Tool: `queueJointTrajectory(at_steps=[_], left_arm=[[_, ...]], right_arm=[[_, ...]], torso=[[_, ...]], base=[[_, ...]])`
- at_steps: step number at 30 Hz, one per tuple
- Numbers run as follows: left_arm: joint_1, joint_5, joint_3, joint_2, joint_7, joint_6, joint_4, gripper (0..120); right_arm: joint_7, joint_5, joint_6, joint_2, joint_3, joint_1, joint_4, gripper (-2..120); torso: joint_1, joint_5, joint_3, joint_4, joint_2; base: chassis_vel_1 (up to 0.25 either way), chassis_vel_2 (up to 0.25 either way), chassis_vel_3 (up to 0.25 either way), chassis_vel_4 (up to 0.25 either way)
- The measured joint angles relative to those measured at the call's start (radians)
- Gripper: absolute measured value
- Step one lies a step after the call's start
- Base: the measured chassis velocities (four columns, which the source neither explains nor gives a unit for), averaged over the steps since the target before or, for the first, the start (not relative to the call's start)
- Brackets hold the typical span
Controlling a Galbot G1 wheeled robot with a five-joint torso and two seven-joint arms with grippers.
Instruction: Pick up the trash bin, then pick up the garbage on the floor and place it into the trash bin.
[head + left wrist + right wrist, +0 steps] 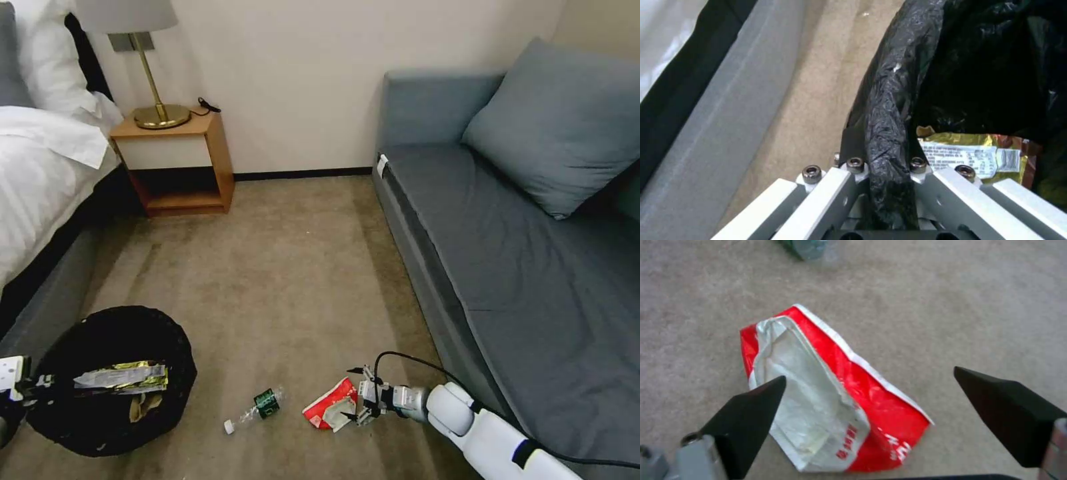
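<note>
Black fingertips (751, 416) of the right gripper (869, 416) stand spread wide just over the red-and-white packet (831, 396), one tip over its pale inner face and the other out past its red edge above bare carpet (973, 306). From the head camera that right gripper (355, 393) sits low at the floor, right beside the packet (330, 412), with the sofa (533, 267) close on its outer side. To take the packet well, I judge the gripper should come down so both tips straddle the raised crumpled fold, shifted a little toward the packet's middle, then close on the ridge; a flat pinch against carpet would likely slide off the slick film

Off to the left, the left gripper (887, 173) is clamped on the bag-covered rim of the trash bin (107, 380), its fingers pressed to either side of the black plastic bag (889, 110). Inside the bin lie a yellow-silver foil wrapper (123, 377) and some crumpled brown paper (143, 405). On the floor between bin and packet lies the clear plastic bottle (257, 408), green label up, cap toward the robot. The bin's mouth looks open and faces up, so I judge it a fair target for a drop, provided the packet is carried over the bottle without knocking it
</note>
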Motion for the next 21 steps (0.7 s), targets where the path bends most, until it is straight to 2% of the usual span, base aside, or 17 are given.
queueJointTrajectory(at_steps=[3,8,9,13,14,18,19,21], left_arm=[[0.001,0.000,-0.003,-0.001,0.000,0.000,-0.002,3],[0.002,-0.001,-0.004,-0.003,0.001,0.000,-0.002,3],[0.002,-0.001,-0.004,-0.003,0.001,0.000,-0.002,3],[0.002,-0.002,-0.005,-0.004,0.001,0.000,-0.002,3],[0.002,-0.002,-0.005,-0.004,0.001,0.000,-0.002,3],[-0.001,-0.007,-0.004,-0.004,0.001,0.000,-0.002,3],[-0.001,-0.007,-0.004,-0.004,0.001,0.000,-0.002,3],[-0.001,-0.007,-0.004,-0.003,0.001,0.000,-0.002,3]], right_arm=[[0.003,-0.019,0.008,0.012,-0.005,0.005,-0.024,89],[0.008,-0.035,0.025,0.030,-0.008,0.013,-0.062,65],[0.008,-0.035,0.025,0.030,-0.008,0.013,-0.062,65],[0.010,-0.036,0.035,0.031,-0.011,0.015,-0.070,48],[0.010,-0.036,0.035,0.031,-0.011,0.015,-0.070,48],[0.020,-0.046,0.034,0.029,-0.016,0.008,-0.073,30],[0.020,-0.046,0.034,0.029,-0.016,0.008,-0.073,30],[0.021,-0.046,0.034,0.030,-0.017,0.005,-0.075,22]], torso=[[0.000,0.0000,0.000,-0.0001,0.000],[0.000,0.0000,0.000,-0.0001,0.000],[0.000,0.0000,0.000,-0.0001,0.000],[0.000,-0.0001,0.000,0.0000,0.000],[0.000,-0.0001,0.000,0.0000,0.000],[0.000,-0.0001,0.000,-0.0001,0.000],[0.000,-0.0001,0.000,-0.0001,0.000],[0.000,-0.0001,0.000,-0.0001,0.000]], base=[[0.000,0.000,0.000,0.000],[0.000,0.000,0.000,0.000],[0.000,0.000,0.000,0.000],[0.000,0.000,0.000,0.000],[0.000,0.000,0.000,0.000],[0.000,0.000,0.000,0.000],[0.000,0.000,0.000,0.000],[0.000,0.000,0.000,0.000]])
